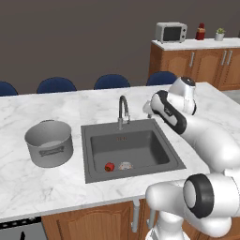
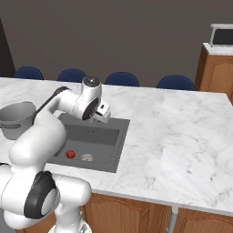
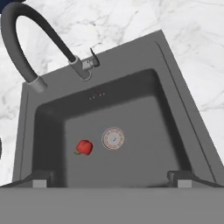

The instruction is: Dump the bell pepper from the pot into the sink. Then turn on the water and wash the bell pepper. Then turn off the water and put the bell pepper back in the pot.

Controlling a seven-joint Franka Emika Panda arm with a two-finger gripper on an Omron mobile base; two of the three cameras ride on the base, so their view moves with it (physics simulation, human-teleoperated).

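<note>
Fingers (image 3: 40, 183) spread wide, nothing between them; tips poke up at lower left and lower right of the hand view, gripper (image 3: 111, 183) looking down into the sink (image 3: 175, 78). Pepper (image 3: 84, 147) lies on the basin floor, left of centre in that view, just beside the pale drain (image 3: 113, 138) and apart from it. Faucet (image 3: 26, 39) arches across the upper left, its small lever (image 3: 92, 56) at the base, above and slightly left of the midline between the tips. Judged next: water on, so the lever matters, lying up-frame from the fingers. Pot (image 1: 48, 142) stands upright on the counter (image 1: 28, 187) at left of the left base view, looks empty, well apart from the gripper (image 1: 149, 111).
</note>
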